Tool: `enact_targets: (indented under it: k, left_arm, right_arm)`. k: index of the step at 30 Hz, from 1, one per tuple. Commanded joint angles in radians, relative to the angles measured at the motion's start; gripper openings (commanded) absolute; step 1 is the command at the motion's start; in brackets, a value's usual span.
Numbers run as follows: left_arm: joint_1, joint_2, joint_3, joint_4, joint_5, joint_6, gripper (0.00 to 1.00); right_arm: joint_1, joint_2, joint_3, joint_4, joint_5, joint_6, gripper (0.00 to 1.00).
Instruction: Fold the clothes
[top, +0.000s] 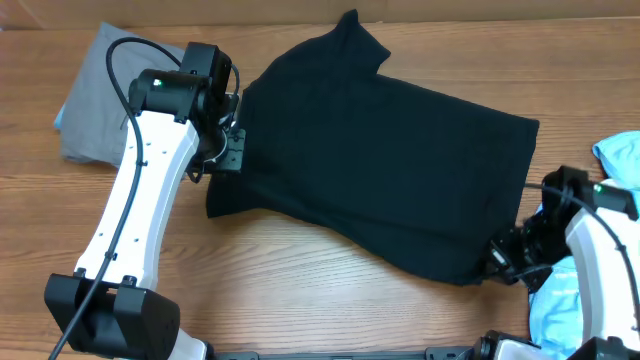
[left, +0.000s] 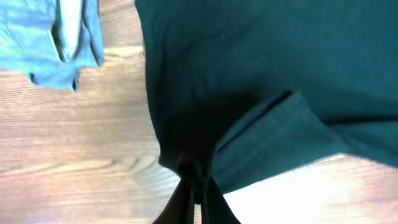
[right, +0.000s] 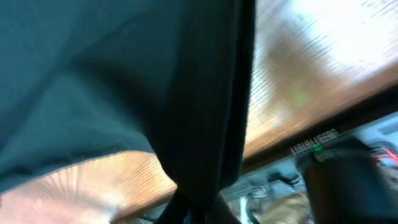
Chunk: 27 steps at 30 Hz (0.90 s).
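A black T-shirt (top: 380, 160) lies spread across the middle of the wooden table, one sleeve pointing to the far edge. My left gripper (top: 232, 150) is shut on the shirt's left edge; the left wrist view shows the fingers (left: 200, 196) pinching bunched black cloth (left: 261, 81). My right gripper (top: 500, 258) is shut on the shirt's lower right corner, with the cloth (right: 124, 81) lifted and hanging from the fingers (right: 202, 208). Grey trousers (top: 95, 95) lie folded at the far left, also in the left wrist view (left: 50, 43). A light-blue shirt (top: 622, 155) lies at the right edge.
More light-blue cloth (top: 555, 300) lies under my right arm near the front right corner. The table's front edge (right: 298, 134) and clutter below it show in the right wrist view. Bare wood (top: 300, 270) lies in front of the shirt.
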Motion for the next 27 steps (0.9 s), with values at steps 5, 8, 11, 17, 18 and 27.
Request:
enact_targets:
  k: [5,8,11,17,18,27]
  left_arm:
    - [0.004,-0.027,-0.003,0.160,-0.014,-0.006,0.04]
    - [0.004,-0.021,-0.005,0.196,-0.020,-0.006,0.04]
    - [0.003,-0.006,-0.018,0.230,-0.019,-0.007,0.04]
    - [0.003,0.050,-0.035,0.278,-0.019,0.002,0.04]
    - [0.003,0.060,-0.035,0.290,-0.019,0.006,0.04]
    - [0.003,0.165,-0.035,0.422,0.068,0.028,0.06]
  right_arm:
    - [-0.071,-0.013,-0.012,0.252,-0.080,0.179,0.04]
    - [-0.097,-0.003,-0.012,0.330,-0.079,0.232,0.04]
    - [-0.108,0.010,-0.012,0.396,-0.080,0.257,0.05]
    - [-0.108,0.043,-0.012,0.533,-0.079,0.320,0.14]
    - [-0.108,0.054,-0.012,0.554,-0.078,0.328,0.16]
    - [-0.108,0.185,-0.012,0.697,-0.071,0.368,0.18]
